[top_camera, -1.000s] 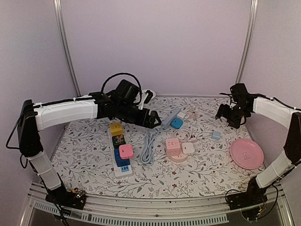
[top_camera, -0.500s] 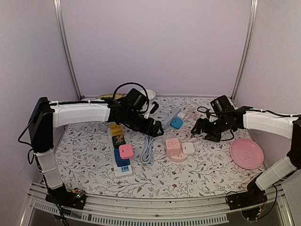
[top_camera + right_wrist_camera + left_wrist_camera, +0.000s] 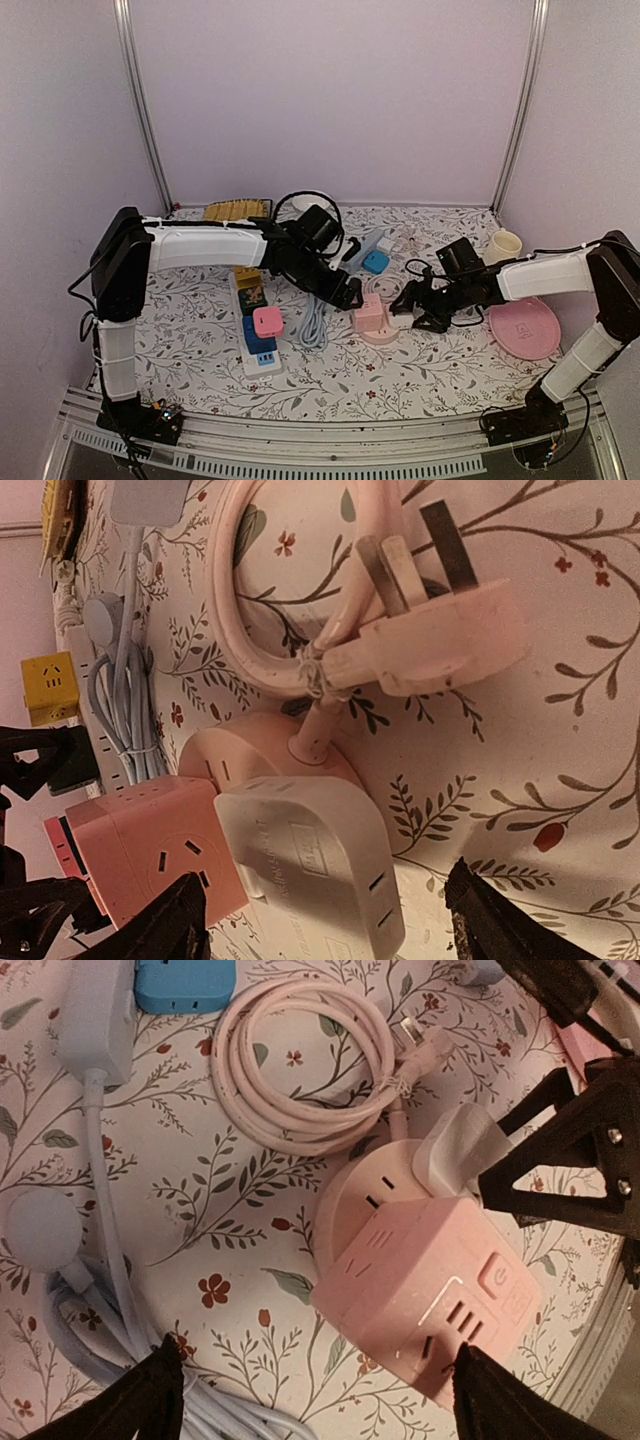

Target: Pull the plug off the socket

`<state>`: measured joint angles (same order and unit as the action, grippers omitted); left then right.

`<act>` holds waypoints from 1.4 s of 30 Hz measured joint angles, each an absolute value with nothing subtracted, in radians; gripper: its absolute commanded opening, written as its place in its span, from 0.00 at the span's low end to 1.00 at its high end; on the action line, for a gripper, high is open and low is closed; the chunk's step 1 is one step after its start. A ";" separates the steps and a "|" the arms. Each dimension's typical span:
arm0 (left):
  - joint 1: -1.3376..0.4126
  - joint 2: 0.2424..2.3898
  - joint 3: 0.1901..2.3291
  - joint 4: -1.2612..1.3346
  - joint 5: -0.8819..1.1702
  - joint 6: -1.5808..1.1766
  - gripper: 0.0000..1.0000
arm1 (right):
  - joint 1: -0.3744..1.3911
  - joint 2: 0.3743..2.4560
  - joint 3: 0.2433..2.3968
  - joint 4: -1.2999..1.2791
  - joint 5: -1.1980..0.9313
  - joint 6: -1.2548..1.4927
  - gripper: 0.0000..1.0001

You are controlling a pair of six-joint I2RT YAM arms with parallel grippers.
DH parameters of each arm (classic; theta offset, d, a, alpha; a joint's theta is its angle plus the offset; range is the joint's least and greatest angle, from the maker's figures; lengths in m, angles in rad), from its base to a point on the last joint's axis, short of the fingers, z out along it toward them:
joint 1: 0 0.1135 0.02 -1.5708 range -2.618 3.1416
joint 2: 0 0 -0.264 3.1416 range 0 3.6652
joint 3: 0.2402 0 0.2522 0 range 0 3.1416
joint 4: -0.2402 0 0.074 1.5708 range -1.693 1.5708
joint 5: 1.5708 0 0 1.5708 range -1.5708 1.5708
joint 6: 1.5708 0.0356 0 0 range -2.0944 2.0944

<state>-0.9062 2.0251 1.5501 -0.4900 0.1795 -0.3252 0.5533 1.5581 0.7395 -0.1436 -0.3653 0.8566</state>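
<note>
The white plug (image 3: 310, 865) sits pushed into the round pink socket (image 3: 262, 752), shoulder to shoulder with the pink cube adapter (image 3: 425, 1305), just right of centre in the overhead view. As I read it, this is the approach before the grip. One tool should steady the socket side and the other should take the plug.

To do it well, I should lower my right gripper (image 3: 330, 930) so its fingers land on the plug's two flat sides. They need to bite on the body, not the rounded top, and then draw straight out along the pins without rocking. My left gripper (image 3: 315, 1400) should clamp the cube so the socket does not lift too. The coiled pink cord (image 3: 270, 590) lies just beyond the socket, and I must not snag it.

Both tools are spread wide and hold nothing. In the left wrist view my fingers show at the bottom corners, with the cube between them and nearer the right one. In the right wrist view they straddle the plug at the bottom edge. I cannot tell whether either pair touches anything.
</note>
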 measured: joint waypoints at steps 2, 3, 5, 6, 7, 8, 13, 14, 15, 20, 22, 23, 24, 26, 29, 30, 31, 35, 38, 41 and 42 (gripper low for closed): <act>-0.913 2.035 1.557 -0.498 0.174 -0.321 0.93 | 0.553 1.564 0.719 -0.102 -0.392 0.875 0.80; -0.914 2.038 1.559 -0.502 0.173 -0.321 0.93 | 0.553 1.565 0.712 -0.088 -0.402 0.882 0.79; -0.915 2.044 1.570 -0.507 0.170 -0.320 0.93 | 0.553 1.567 0.697 -0.059 -0.416 0.900 0.74; -0.915 2.046 1.573 -0.508 0.168 -0.319 0.93 | 0.553 1.567 0.690 -0.044 -0.426 0.910 0.72; -0.915 2.049 1.579 -0.514 0.166 -0.319 0.93 | 0.553 1.567 0.672 -0.007 -0.447 0.941 0.67; -0.915 2.049 1.579 -0.514 0.165 -0.319 0.93 | 0.553 1.567 0.672 -0.006 -0.448 0.942 0.65; -0.915 2.049 1.579 -0.515 0.155 -0.319 0.93 | 0.553 1.566 0.665 0.038 -0.472 1.005 0.48; -0.915 2.049 1.579 -0.515 0.152 -0.318 0.93 | 0.552 1.565 0.664 0.041 -0.473 1.010 0.46; -0.915 2.049 1.579 -0.515 0.150 -0.318 0.93 | 0.552 1.564 0.664 0.044 -0.474 1.017 0.44; -0.917 2.049 1.581 -0.515 0.143 -0.317 0.93 | 0.552 1.562 0.664 0.051 -0.479 1.035 0.27; -0.918 2.049 1.581 -0.515 0.141 -0.317 0.93 | 0.551 1.562 0.664 0.052 -0.485 1.037 0.23; -0.919 2.049 1.581 -0.515 0.141 -0.317 0.93 | 0.551 1.562 0.664 0.053 -0.490 1.038 0.21; -0.919 2.049 1.581 -0.514 0.141 -0.317 0.93 | 0.551 1.562 0.665 0.055 -0.494 1.036 0.20; -0.920 2.049 1.581 -0.514 0.139 -0.317 0.93 | 0.552 1.562 0.672 0.061 -0.505 1.033 0.13; -0.920 2.049 1.581 -0.513 0.133 -0.318 0.93 | 0.556 1.562 0.680 0.064 -0.510 1.030 0.07; -0.920 2.048 1.581 -0.513 0.130 -0.318 0.93 | 0.556 1.562 0.680 0.064 -0.510 1.026 0.05; -0.921 2.048 1.581 -0.513 0.128 -0.318 0.93 | 0.556 1.562 0.680 0.064 -0.511 1.024 0.04; -0.923 2.048 1.581 -0.512 0.118 -0.318 0.93 | 0.556 1.562 0.680 0.068 -0.510 1.024 0.04; -0.923 2.048 1.581 -0.510 0.108 -0.318 0.93 | 0.556 1.559 0.680 0.069 -0.508 1.018 0.03; -0.923 2.046 1.581 -0.511 0.093 -0.318 0.93 | 0.557 1.551 0.680 0.071 -0.506 1.006 0.03; -0.923 2.046 1.581 -0.510 0.087 -0.318 0.93 | 0.558 1.548 0.680 0.073 -0.505 1.002 0.03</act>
<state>-0.9230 2.0460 1.5814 -0.5102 0.0868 -0.3180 0.5579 1.5482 0.6804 0.0727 -0.5045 1.0019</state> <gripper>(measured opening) 0.931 0.150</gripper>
